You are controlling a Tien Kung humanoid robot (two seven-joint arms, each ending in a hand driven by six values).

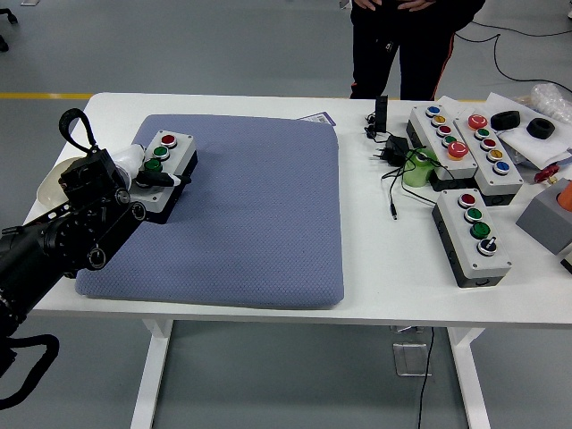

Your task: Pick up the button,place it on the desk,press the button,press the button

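A grey button box (171,161) with a red button (167,139), two green buttons (154,164) and a black knob at its near end lies on the left part of a blue-grey mat (241,214). My left hand (154,177) comes in from the left and sits over the near end of the box. One dark finger (164,179) is stretched across the knob; the hand is open and holds nothing. The knob is hidden under the hand. My right arm is out of view.
Three more button boxes (473,234) (441,134) (490,152) stand at the right, with a green cup (418,168), a black adapter and cables (391,148) and a grey box (547,219). A person in dark clothes (402,49) stands at the far side.
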